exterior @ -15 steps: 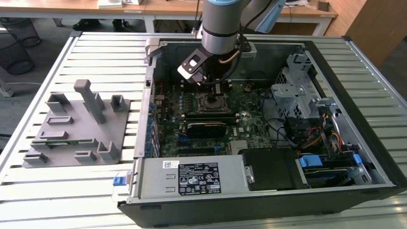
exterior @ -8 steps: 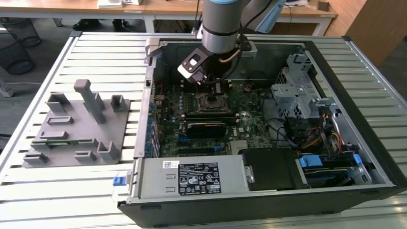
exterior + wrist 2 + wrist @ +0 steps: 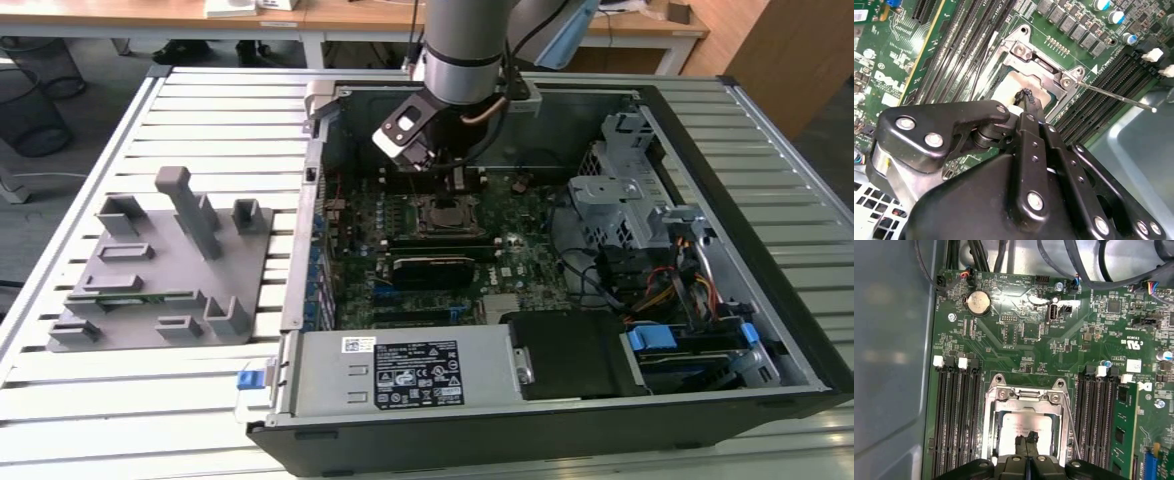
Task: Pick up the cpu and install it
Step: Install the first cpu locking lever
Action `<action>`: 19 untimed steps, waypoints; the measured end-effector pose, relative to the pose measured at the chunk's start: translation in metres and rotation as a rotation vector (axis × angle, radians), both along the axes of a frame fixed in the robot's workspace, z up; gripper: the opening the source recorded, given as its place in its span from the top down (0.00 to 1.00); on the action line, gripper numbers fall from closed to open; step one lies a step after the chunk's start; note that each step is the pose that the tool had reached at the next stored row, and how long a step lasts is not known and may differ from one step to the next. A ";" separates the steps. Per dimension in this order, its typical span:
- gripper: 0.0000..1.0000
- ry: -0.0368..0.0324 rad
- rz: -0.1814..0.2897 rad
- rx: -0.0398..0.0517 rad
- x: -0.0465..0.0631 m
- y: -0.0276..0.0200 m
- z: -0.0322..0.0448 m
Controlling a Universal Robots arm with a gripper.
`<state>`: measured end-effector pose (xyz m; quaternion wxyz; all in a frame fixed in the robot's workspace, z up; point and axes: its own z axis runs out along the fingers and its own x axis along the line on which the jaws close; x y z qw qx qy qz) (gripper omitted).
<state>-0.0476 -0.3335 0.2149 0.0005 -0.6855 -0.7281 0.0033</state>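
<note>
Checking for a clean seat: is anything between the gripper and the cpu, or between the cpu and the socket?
Nothing visible does. The gripper sits directly over the cpu, which lies inside the socket's open metal frame. The thin lever sticks out beside the frame, clear of both.

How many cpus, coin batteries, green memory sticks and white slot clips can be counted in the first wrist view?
cpu: 1
coin battery: 1
memory stick: 1
white clips: 4
Total: 7
</note>
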 end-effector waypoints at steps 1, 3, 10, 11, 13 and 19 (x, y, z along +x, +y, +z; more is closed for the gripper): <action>0.89 0.0000 0.000 -0.0002 0.000 0.0000 0.0024; 0.89 -0.0001 0.000 -0.0009 0.000 0.0001 0.0077; 0.89 -0.0003 0.000 -0.0082 0.000 0.0003 0.0262; 0.89 -0.0005 0.000 -0.0092 0.000 0.0003 0.0276; 0.89 -0.0010 0.019 -0.0100 0.000 0.0004 0.0279; 0.89 -0.0014 0.127 -0.0101 0.000 0.0004 0.0279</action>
